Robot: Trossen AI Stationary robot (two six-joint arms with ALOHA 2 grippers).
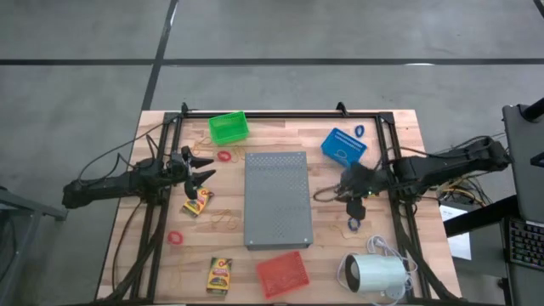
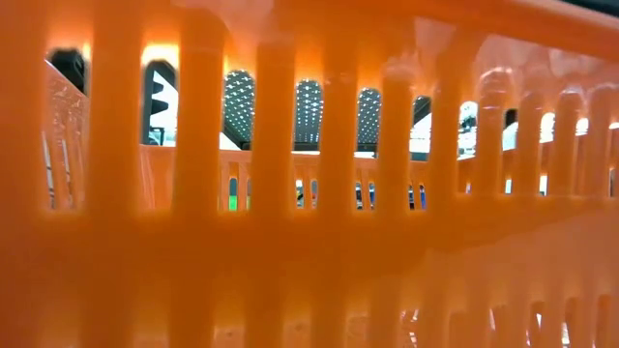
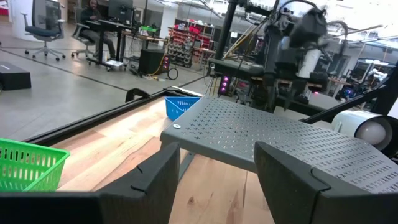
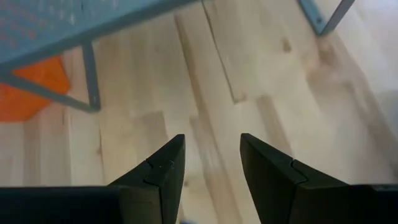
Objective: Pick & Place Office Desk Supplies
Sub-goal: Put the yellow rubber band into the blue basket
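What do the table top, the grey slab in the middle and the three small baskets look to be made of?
Table top: pale wooden planks, with visible grain and seams. Grey slab: probably painted metal, matte, with rows of small holes and thin legs. Green basket, blue basket and red-orange basket: most likely moulded plastic, with slatted walls that glow where light passes through.

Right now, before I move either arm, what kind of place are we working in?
Probably a robotics lab or workshop: a wooden table on a concrete floor, with office chairs, desks and equipment racks beyond it.
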